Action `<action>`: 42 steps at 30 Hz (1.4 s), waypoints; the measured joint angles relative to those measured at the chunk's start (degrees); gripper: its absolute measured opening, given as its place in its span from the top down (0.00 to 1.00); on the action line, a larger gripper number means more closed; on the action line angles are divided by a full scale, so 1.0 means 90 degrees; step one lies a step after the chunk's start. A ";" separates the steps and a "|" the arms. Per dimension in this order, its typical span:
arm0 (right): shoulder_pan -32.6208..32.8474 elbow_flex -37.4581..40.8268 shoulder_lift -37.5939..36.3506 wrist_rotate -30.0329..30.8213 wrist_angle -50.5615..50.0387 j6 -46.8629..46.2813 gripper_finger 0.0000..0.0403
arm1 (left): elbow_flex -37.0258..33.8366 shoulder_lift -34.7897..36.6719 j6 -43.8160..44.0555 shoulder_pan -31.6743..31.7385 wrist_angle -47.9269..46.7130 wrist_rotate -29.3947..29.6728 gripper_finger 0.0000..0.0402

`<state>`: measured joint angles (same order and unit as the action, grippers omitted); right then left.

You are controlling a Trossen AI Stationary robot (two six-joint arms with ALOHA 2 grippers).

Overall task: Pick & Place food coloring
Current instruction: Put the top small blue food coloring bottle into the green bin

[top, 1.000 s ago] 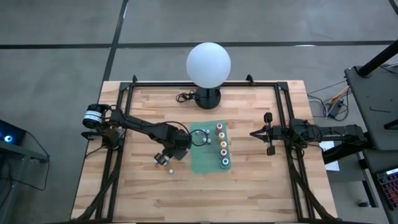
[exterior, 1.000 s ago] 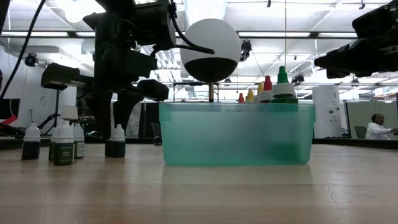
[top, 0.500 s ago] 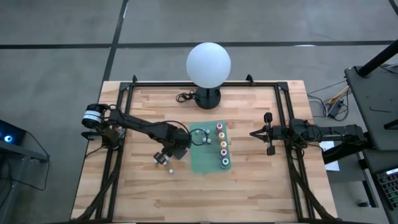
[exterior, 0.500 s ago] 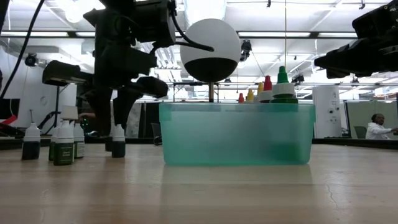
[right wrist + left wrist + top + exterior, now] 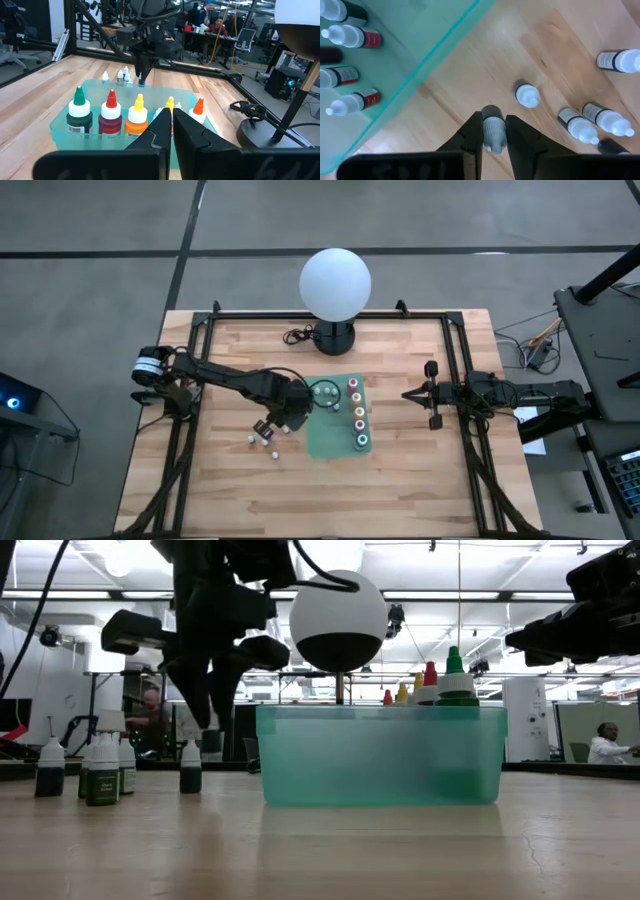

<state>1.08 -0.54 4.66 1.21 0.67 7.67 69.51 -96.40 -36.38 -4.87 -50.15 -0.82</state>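
The left gripper (image 5: pixel 493 131), clamped on a small white-capped bottle (image 5: pixel 493 134), has lifted it off the table toward the bin (image 5: pixel 325 442), leaving loose bottles (image 5: pixel 580 125) behind; delivery comes next. The right gripper (image 5: pixel 171 120) waits shut.

**No legible text**

Food coloring bottles (image 5: pixel 577 125) carry small printed labels; print too fine to read in any view. Green-topped bottle (image 5: pixel 79 116) in the tub (image 5: pixel 60 131) shows a white label patch, characters not resolvable. No brand marks, numbers or signs readable elsewhere.
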 joint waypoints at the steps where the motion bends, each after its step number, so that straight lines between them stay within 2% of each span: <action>1: 0.0000 0.0000 0.0001 0.0000 0.0002 -0.0003 0.98 | 0.0010 0.0000 -0.0007 0.0001 -0.0007 0.0006 0.89; 10: 0.0001 0.0000 0.0000 0.0000 0.0001 -0.0010 0.98 | 0.0558 -0.0022 0.0013 0.0122 -0.0601 0.0005 0.89; 22: 0.0002 0.0000 0.0001 0.0000 0.0002 -0.0002 0.98 | 0.1195 -0.0031 0.0148 0.0320 -0.0612 0.0009 0.89; 27: 0.0002 0.0000 -0.0001 0.0000 0.0002 -0.0013 0.98 | 0.1450 -0.0314 0.0221 0.0358 -0.0873 0.0000 0.89; 35: 0.0002 0.0000 -0.0001 -0.0001 0.0002 -0.0008 0.98 | 0.2291 -0.0812 0.0298 0.0528 -0.1107 0.0006 0.89; 42: 0.0002 -0.0002 0.0001 0.0001 0.0002 0.0001 0.98 | 0.2979 -0.1212 0.0984 0.0656 -0.1250 -0.0006 0.89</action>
<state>1.10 -0.56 4.66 1.22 0.69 7.68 96.32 -107.31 -27.52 1.03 -61.40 -0.87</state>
